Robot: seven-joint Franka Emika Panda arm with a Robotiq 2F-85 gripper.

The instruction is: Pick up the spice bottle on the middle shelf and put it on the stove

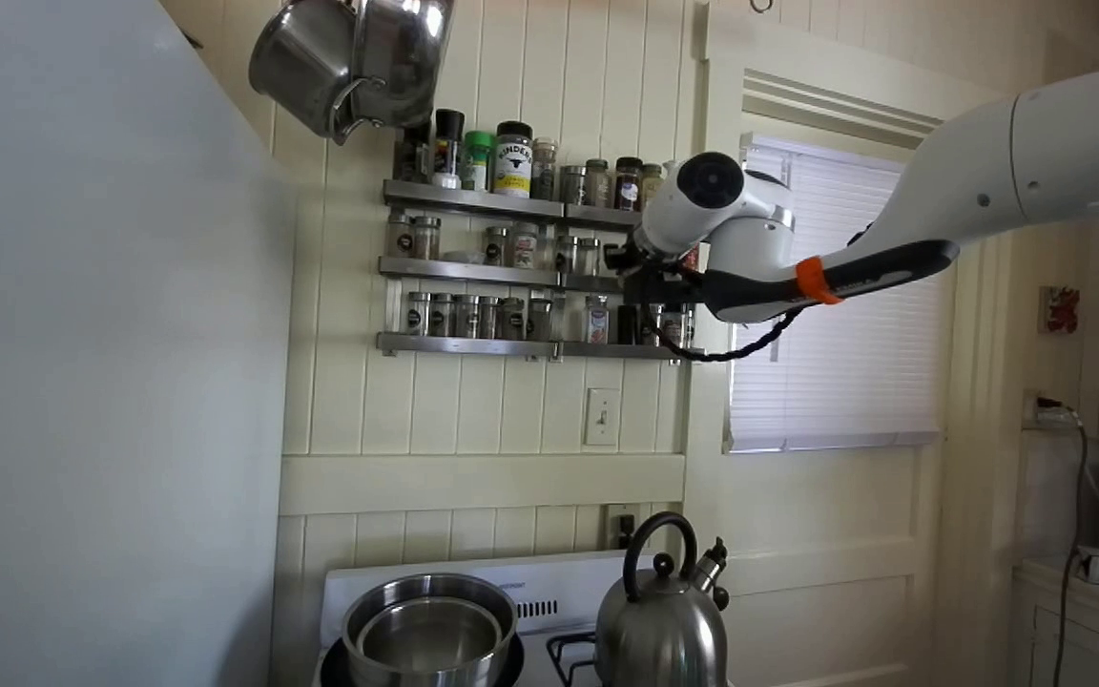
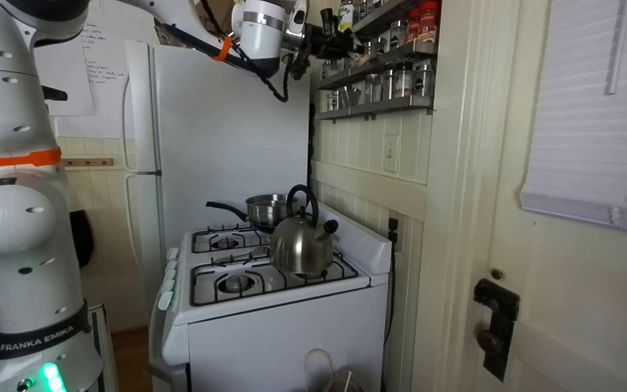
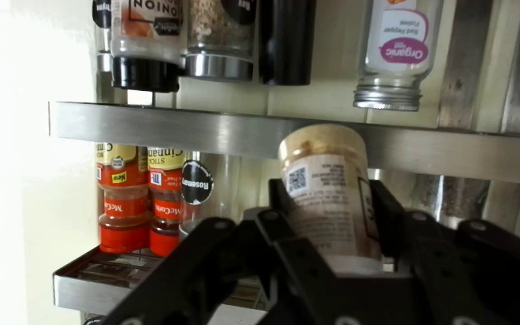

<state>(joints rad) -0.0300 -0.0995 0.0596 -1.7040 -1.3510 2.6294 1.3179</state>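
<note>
Pale panelling (image 1: 473, 410) backs the middle shelf (image 3: 188, 128), and in front of its edge we see the end effector (image 3: 329, 194) gripping the spice bottle (image 3: 332, 210), jaws parted only to the bottle's width. Only the wrist view gives us its printed label (image 3: 319, 192); both exterior views show the stove (image 2: 281, 326) below that shelf.

The pale, labelled spice bottle (image 3: 332, 198) is clasped between the jaws before the middle shelf (image 3: 188, 129).

Wrist view: gripper (image 3: 330, 194) blurred, hiding part of spice bottle (image 3: 325, 207). In exterior view: middle shelf (image 1: 468, 272) partly behind gripper, arm (image 1: 931, 200); kettle (image 1: 662, 625), stove (image 1: 564, 580) cut by bottom edge, hanging pots (image 1: 306, 62) by top; most jar labels (image 1: 415, 318) unreadably small.
</note>
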